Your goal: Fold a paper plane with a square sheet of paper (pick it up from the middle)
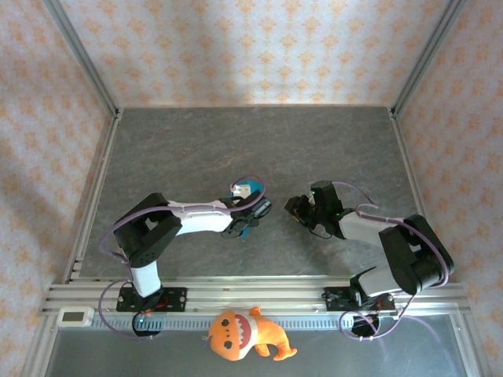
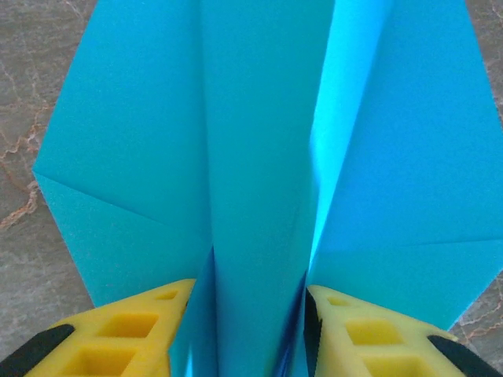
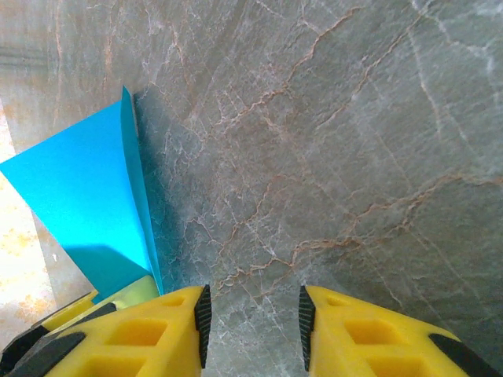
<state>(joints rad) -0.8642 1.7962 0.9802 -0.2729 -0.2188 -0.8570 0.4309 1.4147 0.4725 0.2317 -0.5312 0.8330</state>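
Several creases are seen in the thin, bright sheet of cyan-blue paper: a raised central ridge runs lengthwise, two broad flaps spread out to either side of it, and slanting fold lines cross the outer corners. The ridge is held upright between the yellow fingers of the left pincer, whose jaws are parted just enough to take it. Whether the pads actually press the paper cannot be told.

In the overhead view the sheet is seen at the tip of the left pincer, over the middle of the grey stone-patterned surface. The right pincer is placed just to the right of the left pincer, apart from the paper. In its wrist view its jaws are seen open, with nothing but bare surface between them, and one blue flap is seen standing at the left.

The folding is judged to be well along, since a centre crease and wing-like flaps are formed. A narrow, pointed dart is not yet made out, so further wing folds and sharpening of the creases are judged to remain.

An orange plush toy and a small white device are found on the near side of the left pincer, by the aluminium rail. No brand, label or writing can be read.
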